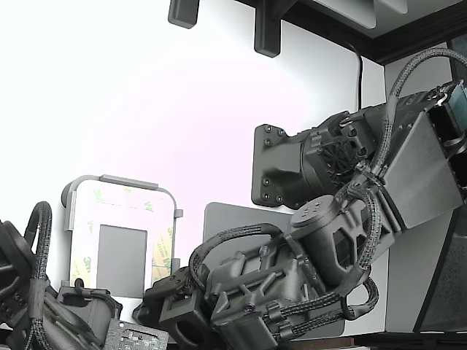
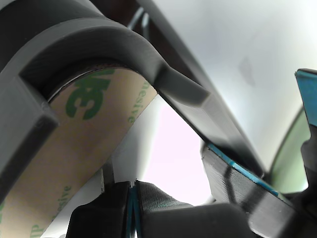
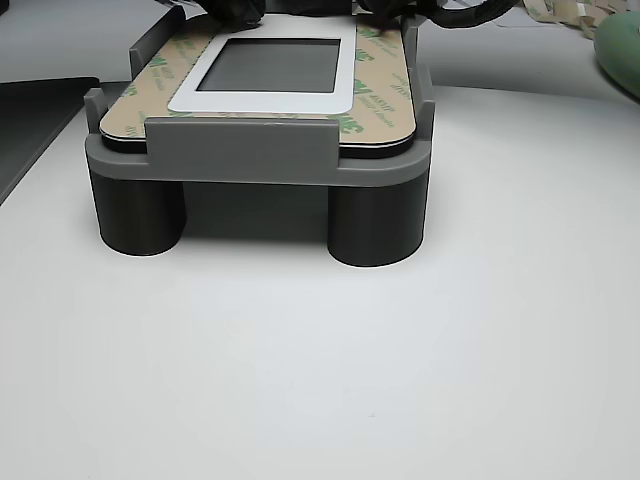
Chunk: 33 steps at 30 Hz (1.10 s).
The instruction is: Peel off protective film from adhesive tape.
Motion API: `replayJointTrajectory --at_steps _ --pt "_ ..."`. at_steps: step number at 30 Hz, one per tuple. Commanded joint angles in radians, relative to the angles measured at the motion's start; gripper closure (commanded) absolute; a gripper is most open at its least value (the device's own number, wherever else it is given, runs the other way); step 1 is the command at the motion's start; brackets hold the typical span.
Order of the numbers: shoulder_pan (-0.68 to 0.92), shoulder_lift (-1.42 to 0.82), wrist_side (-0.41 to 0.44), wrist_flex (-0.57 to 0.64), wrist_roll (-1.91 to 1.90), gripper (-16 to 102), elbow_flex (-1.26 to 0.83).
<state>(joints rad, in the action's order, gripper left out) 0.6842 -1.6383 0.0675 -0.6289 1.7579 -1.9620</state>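
Gripper (image 2: 132,191) sits right beside the protective film (image 2: 84,144); whether it grips is unclear.

Green "3M" logo, seen rotated, on tan protective film (image 2: 84,129) in wrist view; small green lettering ending "esive" beside it, twice. Other view: repeated green logos on same liner (image 3: 375,95), too small to read. Also a partial green "IP" at lower left in wrist view.

The protective film (image 2: 74,148) looks like matt tan paper printed with green logos, the tray frame (image 3: 240,150) like matt grey plastic with faint layer lines, its legs black, the table (image 3: 320,360) smooth white, and the end effector (image 2: 163,198) ribbed matt black plastic.
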Motion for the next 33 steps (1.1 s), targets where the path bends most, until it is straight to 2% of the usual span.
replayJointTrajectory --at_steps 1,33 --pt "-0.006 -0.017 -0.002 -0.002 0.003 96 0.037" --pt "-0.014 -0.002 -0.011 -0.025 0.021 96 0.069"
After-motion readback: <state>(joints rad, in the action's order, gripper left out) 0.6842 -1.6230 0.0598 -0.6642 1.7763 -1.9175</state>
